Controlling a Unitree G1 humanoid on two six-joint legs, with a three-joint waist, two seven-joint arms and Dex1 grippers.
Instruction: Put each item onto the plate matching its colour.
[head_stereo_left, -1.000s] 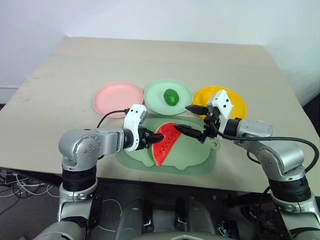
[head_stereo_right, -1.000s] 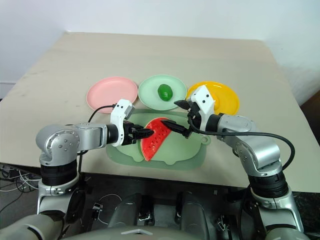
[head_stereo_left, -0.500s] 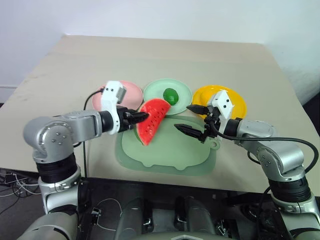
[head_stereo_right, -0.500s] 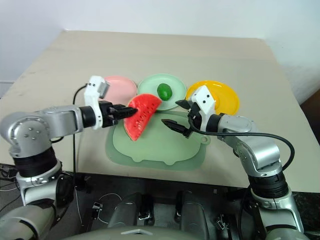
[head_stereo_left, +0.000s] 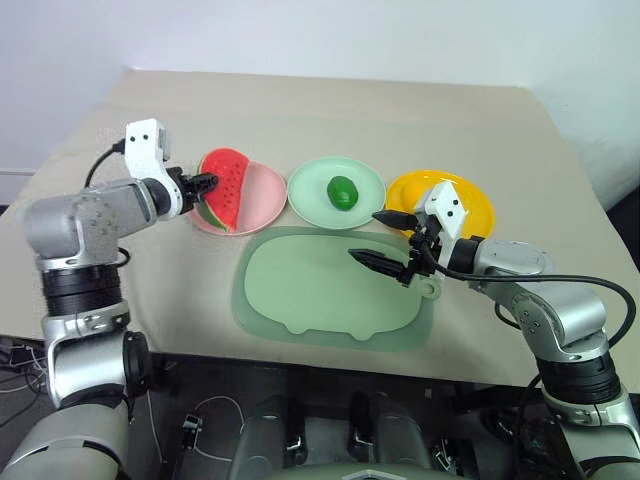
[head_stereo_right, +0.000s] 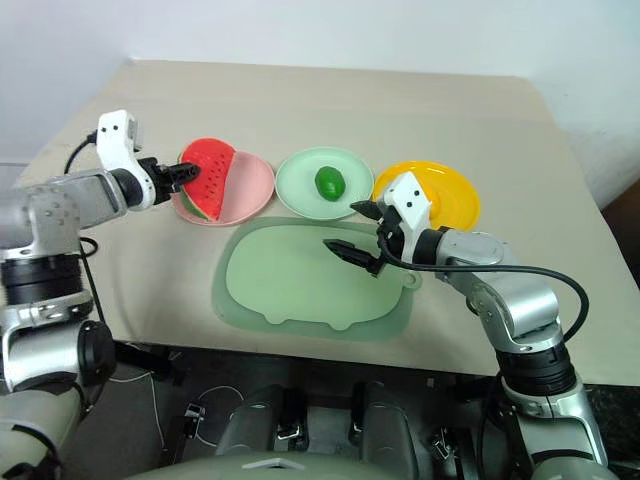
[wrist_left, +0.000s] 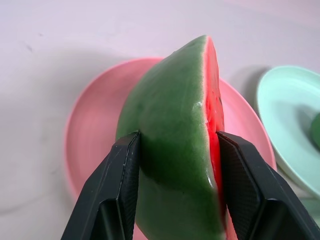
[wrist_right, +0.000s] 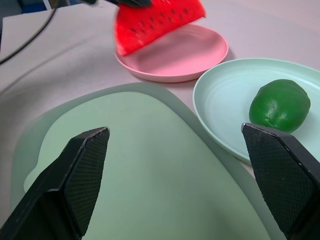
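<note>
My left gripper (head_stereo_left: 205, 184) is shut on the red watermelon wedge (head_stereo_left: 224, 188), with one finger (wrist_left: 117, 185) on its green rind and the other on its red face. The wedge hangs just over the pink plate (head_stereo_left: 262, 195), and I cannot tell whether it touches the plate. A round green fruit (head_stereo_left: 342, 191) lies on the mint green plate (head_stereo_left: 312, 198). The yellow plate (head_stereo_left: 478, 206) sits partly behind my right gripper (head_stereo_left: 364, 235). That gripper is open and empty above the right part of the large green mat (head_stereo_left: 320, 290).
The three plates stand in a row behind the mat on a beige table (head_stereo_left: 330, 110). The table's front edge runs just below the mat. Bare tabletop stretches behind and to both sides of the plates.
My left gripper has lifted the watermelon wedge off the mat and carried it up and to the left, to over the pink plate. The right arm has stayed still.
</note>
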